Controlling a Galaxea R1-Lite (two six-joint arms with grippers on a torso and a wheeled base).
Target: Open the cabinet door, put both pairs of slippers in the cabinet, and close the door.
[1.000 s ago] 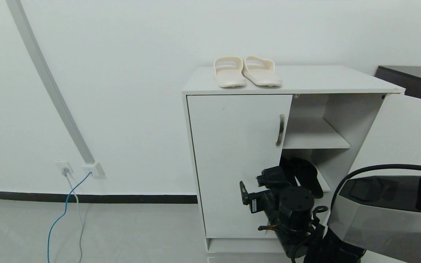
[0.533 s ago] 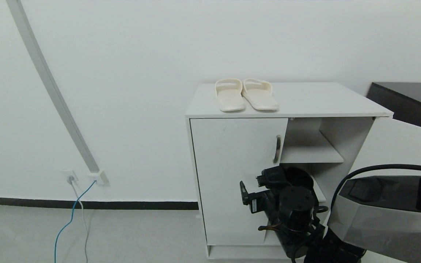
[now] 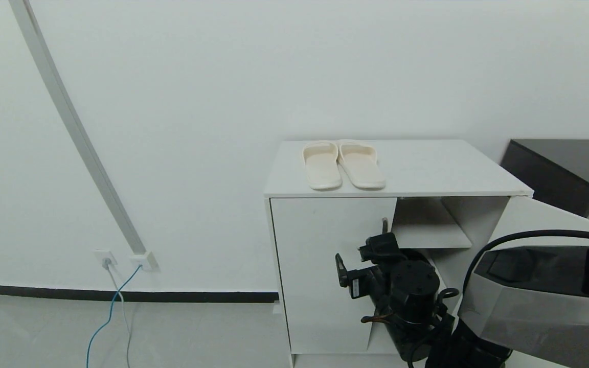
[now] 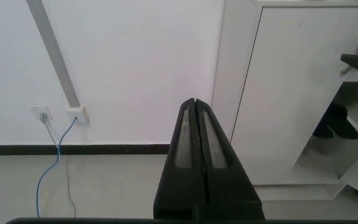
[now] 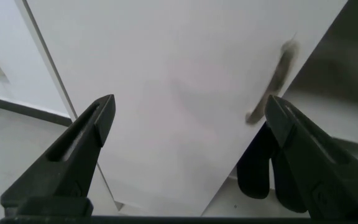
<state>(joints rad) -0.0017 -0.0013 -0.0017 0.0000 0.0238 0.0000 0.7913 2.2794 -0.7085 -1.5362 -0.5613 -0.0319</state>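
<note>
A pair of cream slippers point(image 3: 343, 164) lies side by side on top of the white cabinet point(image 3: 427, 174). The cabinet's left door point(image 3: 325, 266) is shut, its metal handle point(image 5: 272, 84) at the inner edge. The right door point(image 3: 535, 220) stands swung open, showing a bare shelf point(image 3: 427, 230). A pair of black slippers point(image 4: 337, 121) stands on a lower shelf inside, also seen as black slippers point(image 5: 266, 171) past the handle. My right gripper point(image 5: 188, 112) is open, close before the shut left door. My left gripper point(image 4: 194, 109) is shut on nothing, off to the cabinet's left.
Wall sockets point(image 3: 126, 258) with a blue and a white cable hanging to the floor sit left of the cabinet, below a slanted grey conduit point(image 3: 69, 117). A dark table point(image 3: 565, 163) stands right of the cabinet. Open tiled floor point(image 4: 104, 186) lies to the left.
The whole head view has shifted, so the cabinet now sits lower in the picture: the camera has moved. The right arm keeps its place in the picture.
</note>
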